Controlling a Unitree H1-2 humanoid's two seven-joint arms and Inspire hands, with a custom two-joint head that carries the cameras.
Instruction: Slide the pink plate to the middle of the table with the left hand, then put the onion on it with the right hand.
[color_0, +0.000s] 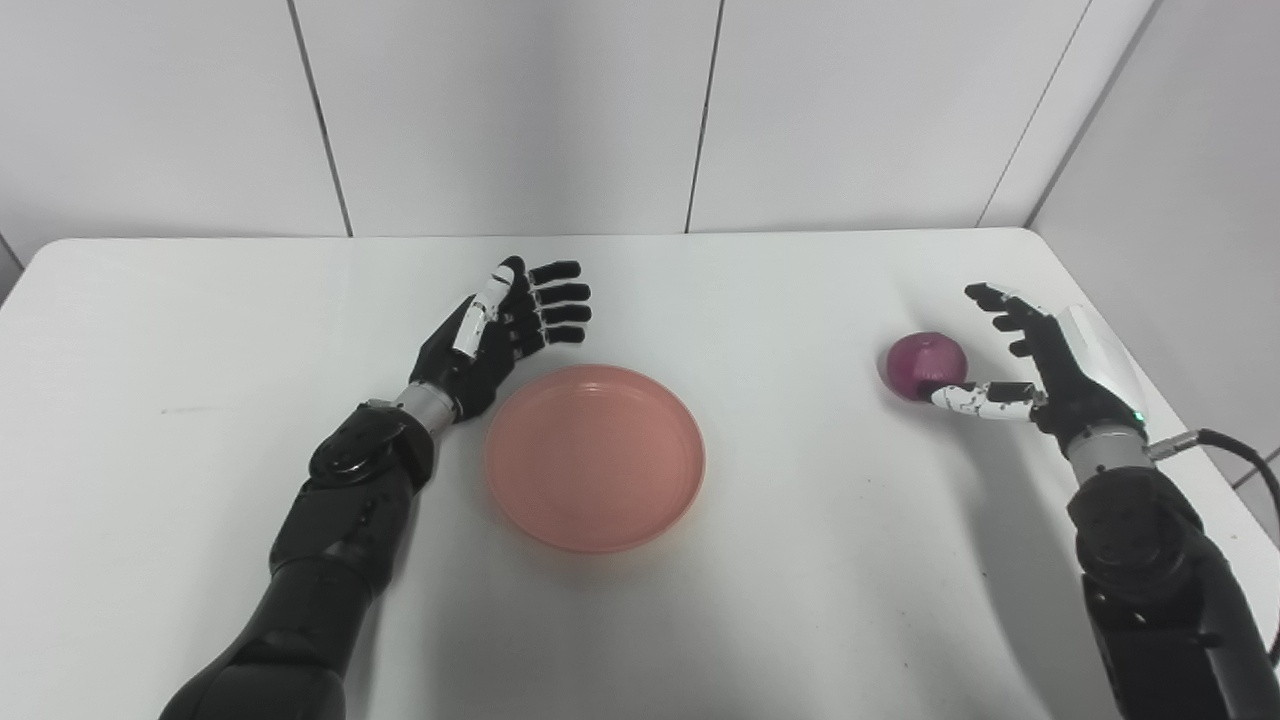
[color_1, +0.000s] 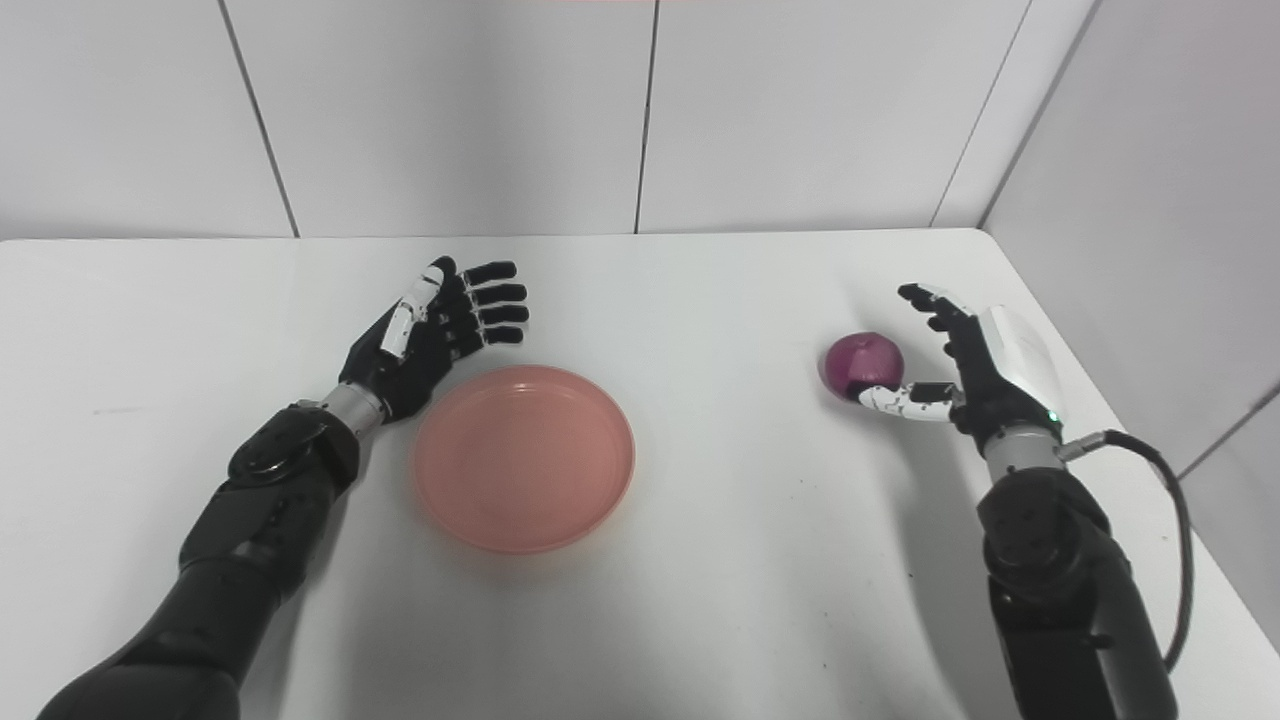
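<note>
The pink plate (color_0: 596, 457) lies empty near the middle of the white table (color_0: 780, 560). My left hand (color_0: 505, 330) is open just behind the plate's left rim, fingers spread and pointing right, not touching it. The purple onion (color_0: 926, 365) sits on the table at the right. My right hand (color_0: 1030, 365) is open right beside the onion, on its right, with the thumb at the onion's front and the fingers spread behind it. It also shows in the right eye view (color_1: 965, 360), next to the onion (color_1: 863, 366).
White wall panels (color_0: 520, 110) stand behind the table and along its right side. A black cable (color_0: 1240, 450) runs from my right wrist past the table's right edge.
</note>
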